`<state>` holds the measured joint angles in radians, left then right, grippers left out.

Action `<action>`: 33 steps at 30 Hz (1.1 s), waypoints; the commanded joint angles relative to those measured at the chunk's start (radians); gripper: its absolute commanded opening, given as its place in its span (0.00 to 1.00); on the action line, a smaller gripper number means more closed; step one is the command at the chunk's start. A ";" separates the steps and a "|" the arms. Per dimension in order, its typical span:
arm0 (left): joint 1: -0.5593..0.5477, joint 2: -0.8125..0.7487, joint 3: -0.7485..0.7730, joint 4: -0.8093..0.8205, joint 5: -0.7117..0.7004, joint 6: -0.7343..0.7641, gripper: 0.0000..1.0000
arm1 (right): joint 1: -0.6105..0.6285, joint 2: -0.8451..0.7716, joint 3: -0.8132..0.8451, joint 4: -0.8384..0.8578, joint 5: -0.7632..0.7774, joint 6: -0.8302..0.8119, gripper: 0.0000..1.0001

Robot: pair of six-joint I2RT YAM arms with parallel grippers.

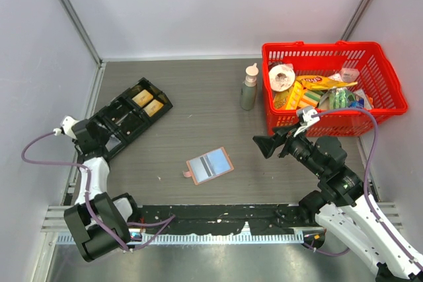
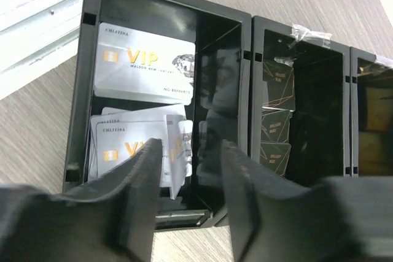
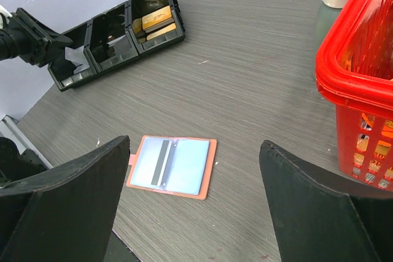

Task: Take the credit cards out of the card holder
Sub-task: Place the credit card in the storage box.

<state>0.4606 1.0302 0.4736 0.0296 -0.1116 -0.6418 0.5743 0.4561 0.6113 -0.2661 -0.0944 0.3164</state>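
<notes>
A: Light?
B: Bright, even light is coming from overhead; bench (image 1: 198, 117) is showing only soft shadows.
A: Focus?
B: Left end effector (image 2: 190, 145) is blurring up close; black tray (image 2: 218, 90) wall is reflecting glare.

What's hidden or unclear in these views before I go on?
- Top view: card holder too small to count any cards inside.
- Left wrist view: lower cards in the tray partly hidden by the left gripper.
- Right wrist view: basket cut off by the right edge.
</notes>
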 commanded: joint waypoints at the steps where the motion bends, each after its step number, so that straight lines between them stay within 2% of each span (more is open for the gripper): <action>1: 0.010 -0.010 0.085 -0.100 -0.075 0.025 0.55 | 0.007 0.000 0.031 0.007 0.016 -0.017 0.90; 6: 0.010 -0.053 0.140 -0.235 -0.160 0.027 0.66 | 0.006 0.019 0.062 -0.042 -0.001 -0.023 0.90; 9: 0.010 -0.084 0.171 -0.304 -0.154 0.031 0.75 | 0.006 0.050 0.082 -0.065 -0.040 -0.026 0.89; 11: 0.009 -0.105 0.194 -0.338 -0.091 0.039 0.80 | 0.006 0.090 0.096 -0.076 -0.085 -0.026 0.89; 15: -0.029 -0.137 0.240 -0.427 0.084 0.028 0.84 | 0.006 0.213 0.108 -0.076 -0.182 -0.008 0.84; 18: -0.143 -0.179 0.234 -0.496 0.148 0.014 0.87 | 0.024 0.315 0.107 -0.061 -0.231 0.004 0.84; 20: -0.270 -0.222 0.208 -0.511 0.136 -0.004 0.87 | 0.064 0.370 0.104 -0.042 -0.209 0.006 0.84; 24: -0.491 -0.320 0.125 -0.513 0.145 -0.094 0.89 | 0.227 0.489 0.120 -0.019 -0.068 -0.008 0.83; 29: -0.706 -0.433 0.016 -0.507 0.184 -0.223 0.91 | 0.399 0.672 0.146 0.019 0.079 -0.004 0.79; 33: -0.853 -0.486 -0.062 -0.485 0.167 -0.304 0.90 | 0.490 0.804 0.209 0.033 0.218 0.004 0.77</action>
<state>-0.2905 0.5850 0.4637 -0.4694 0.0452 -0.8345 0.9936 1.1698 0.7284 -0.2977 -0.0570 0.3164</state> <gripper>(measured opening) 0.904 0.778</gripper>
